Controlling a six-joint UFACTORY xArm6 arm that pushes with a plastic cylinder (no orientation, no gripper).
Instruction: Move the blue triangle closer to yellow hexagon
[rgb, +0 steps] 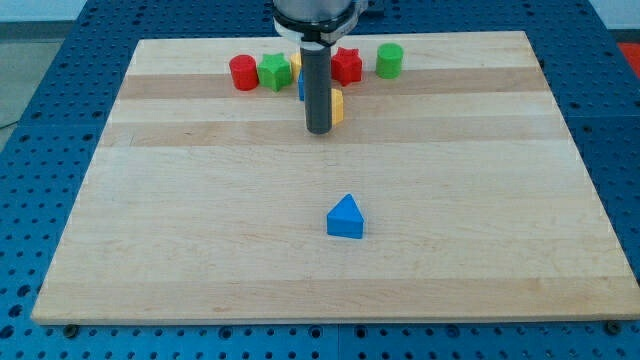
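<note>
The blue triangular block (345, 218) is sitting alone at the board's lower centre, untouched. My tip (319, 130) is standing well above it in the view, beside the partly hidden yellow block (338, 104), presumably the hexagon. No jaws exist. Approach pending: I judge the tip needs repositioning below the triangle.

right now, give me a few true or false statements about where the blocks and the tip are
1. The blue triangle sits alone toward the view's bottom. True.
2. My tip touches the blue triangle. False: it is well apart, nearer the view's top.
3. A green cylinder is the rightmost block in the top row. True.
4. The red cylinder lies right of the green star. False: it lies to its left.
</note>
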